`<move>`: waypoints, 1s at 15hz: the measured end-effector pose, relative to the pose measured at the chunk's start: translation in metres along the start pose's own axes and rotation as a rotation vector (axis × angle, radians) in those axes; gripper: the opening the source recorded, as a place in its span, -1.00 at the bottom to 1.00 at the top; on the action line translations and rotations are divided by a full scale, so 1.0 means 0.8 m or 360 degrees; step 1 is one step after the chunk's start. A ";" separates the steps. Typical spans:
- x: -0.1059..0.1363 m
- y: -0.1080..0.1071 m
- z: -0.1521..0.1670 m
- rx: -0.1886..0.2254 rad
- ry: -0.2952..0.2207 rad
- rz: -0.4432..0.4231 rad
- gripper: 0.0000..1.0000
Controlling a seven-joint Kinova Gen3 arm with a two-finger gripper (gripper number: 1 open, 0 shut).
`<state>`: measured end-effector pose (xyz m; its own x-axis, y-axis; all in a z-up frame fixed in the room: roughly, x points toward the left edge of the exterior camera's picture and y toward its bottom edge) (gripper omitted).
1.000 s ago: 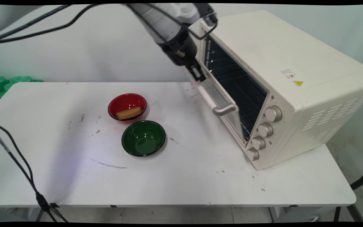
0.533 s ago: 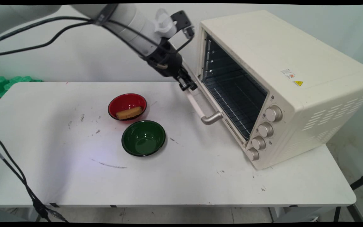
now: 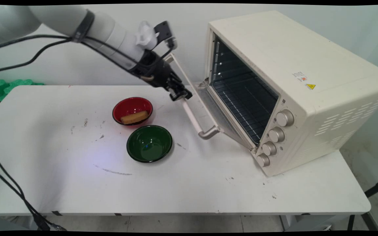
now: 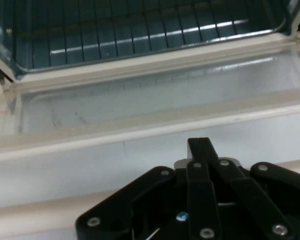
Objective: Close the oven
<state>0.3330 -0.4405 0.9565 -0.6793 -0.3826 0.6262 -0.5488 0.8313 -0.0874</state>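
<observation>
**Claw on the handle of a half-lowered oven door**

The claw [image 3: 180, 95] sits near the middle of the oven door's handle [image 3: 194, 116], a pale bar with metal end brackets. Its fingers appear pressed together round that bar: in the hand view the black linkage closes over the door's upper edge, though the fingertips themselves are hidden behind the linkage, so the contact is a judgement.

The relation that matters is the handle's long axis. It runs from the claw away and down toward the near bracket [image 3: 208, 133], which hangs just above the tabletop [image 3: 77, 183]. The door [image 3: 208, 111] slopes from the handle back to its hinge at the foot of the oven [image 3: 290, 85], which lies beyond the claw on the side away from the arm. Past the door, the hand view looks straight into the open cavity and its wire rack [image 4: 140, 35].

On the arm's side of the claw, near but apart from the handle, stands a red bowl [image 3: 132, 110] holding a yellowish block [image 3: 134, 117]; a green bowl [image 3: 149, 143] stands just beside it, farther from the claw.

Whether the door's glass touches the tabletop cannot be told. The hinge is in sight.
</observation>
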 end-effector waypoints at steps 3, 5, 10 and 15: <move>-0.030 -0.004 -0.002 -0.0014 0.0028 -0.0005 -1.00; -0.053 -0.007 -0.003 -0.0023 0.0053 -0.0011 -1.00; -0.112 -0.009 0.001 -0.0044 0.0119 -0.0026 -1.00; -0.160 -0.006 0.007 -0.0053 0.0178 -0.0035 -1.00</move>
